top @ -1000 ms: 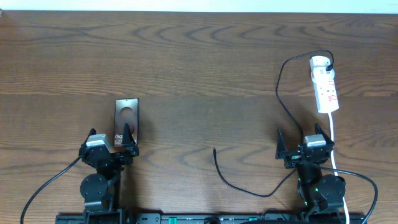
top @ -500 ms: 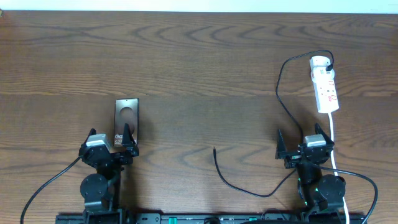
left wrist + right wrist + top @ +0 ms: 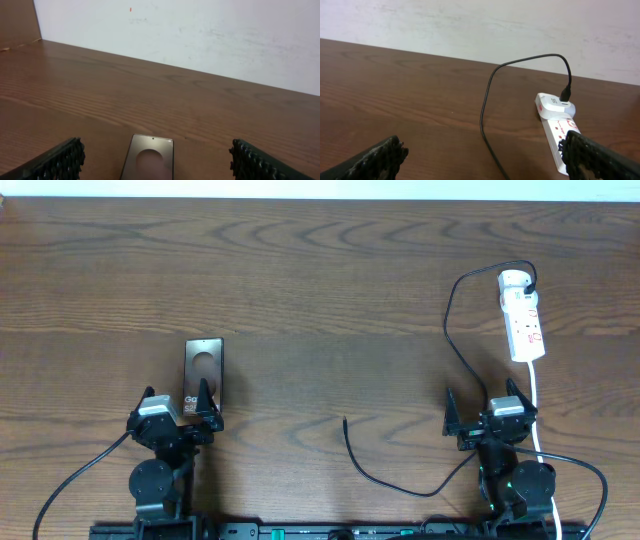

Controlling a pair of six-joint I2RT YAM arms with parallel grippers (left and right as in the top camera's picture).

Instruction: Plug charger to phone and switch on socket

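The phone [image 3: 204,367] lies flat at the left, a dark glossy slab with a circular mark; in the left wrist view [image 3: 149,159] it lies between my fingers, ahead of them. My left gripper [image 3: 178,412] is open just behind its near end. The socket [image 3: 522,315] is a white power strip at the far right, also in the right wrist view [image 3: 559,131]. The charger cable [image 3: 449,330] runs from its far end down the table to a loose plug tip [image 3: 345,420] at centre. My right gripper [image 3: 486,413] is open and empty, near the socket's near end.
The socket's white cord [image 3: 537,402] runs toward the near edge past my right arm. Thicker black robot cables [image 3: 75,475] trail from both grippers. A white wall [image 3: 200,30] stands behind the table's far edge.
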